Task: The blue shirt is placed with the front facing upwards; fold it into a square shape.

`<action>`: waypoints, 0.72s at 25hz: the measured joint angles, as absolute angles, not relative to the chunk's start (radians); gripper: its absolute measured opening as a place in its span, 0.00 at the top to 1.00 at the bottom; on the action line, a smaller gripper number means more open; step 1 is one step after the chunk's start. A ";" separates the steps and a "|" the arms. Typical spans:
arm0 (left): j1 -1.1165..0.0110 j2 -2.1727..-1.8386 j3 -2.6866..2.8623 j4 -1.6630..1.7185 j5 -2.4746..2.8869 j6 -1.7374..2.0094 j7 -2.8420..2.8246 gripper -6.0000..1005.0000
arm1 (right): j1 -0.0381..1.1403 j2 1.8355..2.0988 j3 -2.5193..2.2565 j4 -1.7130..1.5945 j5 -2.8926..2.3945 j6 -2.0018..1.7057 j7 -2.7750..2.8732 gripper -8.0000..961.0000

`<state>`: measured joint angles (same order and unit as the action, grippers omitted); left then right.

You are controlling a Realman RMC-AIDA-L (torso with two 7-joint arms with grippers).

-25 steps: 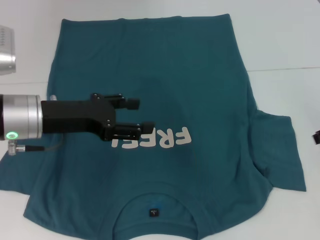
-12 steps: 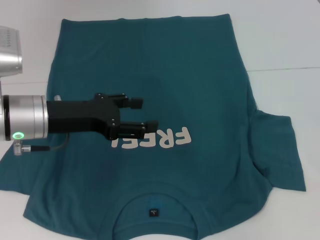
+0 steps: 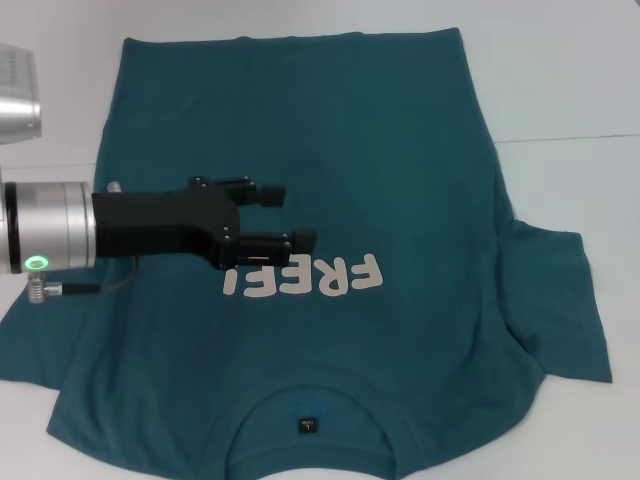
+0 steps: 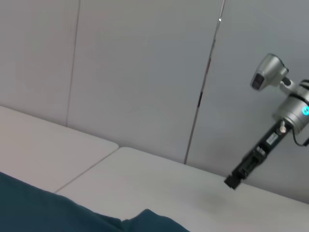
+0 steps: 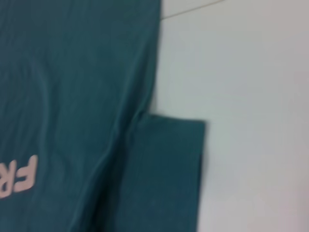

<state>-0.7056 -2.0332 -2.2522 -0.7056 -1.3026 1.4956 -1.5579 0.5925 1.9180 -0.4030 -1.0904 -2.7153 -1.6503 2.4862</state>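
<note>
The blue shirt [image 3: 380, 150] lies flat on the white table, front up, with its whitish "FREE!" print [image 3: 305, 277] and black neck label [image 3: 308, 425] toward me. My left gripper [image 3: 285, 213] hovers over the shirt's middle-left, just beyond the print, open with nothing between its fingers. The right wrist view looks down on the shirt's side edge [image 5: 72, 96] and its spread sleeve [image 5: 164, 169]. My right gripper [image 4: 234, 181] shows only far off in the left wrist view, hanging over the table beyond the shirt's right side.
Bare white table [image 3: 570, 80] surrounds the shirt, with a seam line [image 3: 570, 137] running across it. A silver arm part [image 3: 18, 90] sits at the far left. Grey wall panels [image 4: 145, 72] stand behind the table.
My left gripper has shifted a little to the right and toward the far side, uncovering the left end of the print. The shirt has not moved.
</note>
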 joint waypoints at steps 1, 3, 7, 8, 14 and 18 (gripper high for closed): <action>-0.706 -2.034 -2.255 -0.706 -1.303 1.496 -1.558 0.16 | 0.596 1.918 -0.403 -1.082 -2.715 -1.652 2.487 0.03; -0.706 -2.034 -2.260 -0.706 -1.303 1.496 -1.558 0.16 | 0.605 1.921 -0.403 -1.065 -2.713 -1.652 2.491 0.04; -0.706 -2.034 -2.261 -0.706 -1.303 1.494 -1.557 0.16 | 0.615 1.922 -0.403 -1.018 -2.708 -1.633 2.492 0.04; -0.706 -2.034 -2.261 -0.706 -1.303 1.494 -1.558 0.16 | 0.618 1.921 -0.403 -1.000 -2.707 -1.624 2.491 0.04; -0.707 -2.034 -2.257 -0.704 -1.301 1.502 -1.564 0.16 | 0.626 1.915 -0.409 -0.918 -2.703 -1.582 2.481 0.04; -0.709 -2.034 -2.261 -0.704 -1.301 1.503 -1.565 0.16 | 0.627 1.915 -0.425 -0.900 -2.702 -1.571 2.479 0.04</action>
<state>-0.7086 -2.0338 -2.2607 -0.7040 -1.3014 1.5031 -1.5645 0.6268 1.9146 -0.4254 -0.9003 -2.7020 -1.5713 2.4789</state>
